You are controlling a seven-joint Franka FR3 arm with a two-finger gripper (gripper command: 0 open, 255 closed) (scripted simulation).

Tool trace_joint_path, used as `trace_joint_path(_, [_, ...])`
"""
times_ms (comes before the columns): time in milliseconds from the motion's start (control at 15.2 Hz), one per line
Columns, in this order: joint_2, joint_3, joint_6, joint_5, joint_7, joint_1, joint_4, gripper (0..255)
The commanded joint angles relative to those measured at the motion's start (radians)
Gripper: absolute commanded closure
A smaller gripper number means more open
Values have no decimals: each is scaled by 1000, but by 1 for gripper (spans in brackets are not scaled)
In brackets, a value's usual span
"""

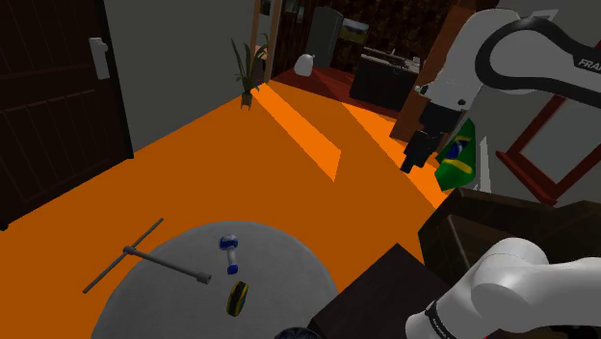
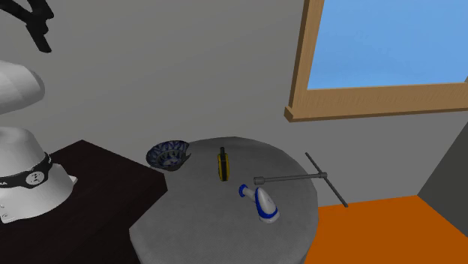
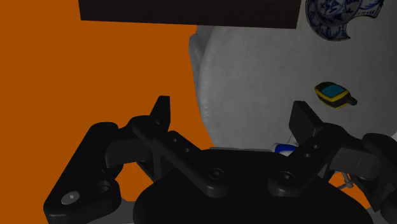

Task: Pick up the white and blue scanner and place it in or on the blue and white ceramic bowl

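- Overhead, gripper [image 3: 233, 109] hangs wide open, empty.
- Scanner [image 2: 262, 204] lies flat on the table [image 2: 187, 232] well below it, its handle end pointing roughly towards the bowl [image 2: 169, 154].

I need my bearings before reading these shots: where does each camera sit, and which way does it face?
Shoulder view: beside the stand, looking down over the round grey table; the white arm and raised pincer show.
Second exterior view: beyond the table's far side, facing a grey wall and window; the arm at that view's left.
Wrist view: on the hand, looking down past the open pincer at table and orange floor.
Shared: all three show the scanner and yellow device.
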Motion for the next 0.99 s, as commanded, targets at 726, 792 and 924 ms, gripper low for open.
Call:
trace_joint_path(726, [232,135,328,84,83,62,-103,0])
trace_joint_path(792, [261,146,357,90,90,68,-105,0])
trace_joint_path(924, [321,170,416,99,105,78,-104,0])
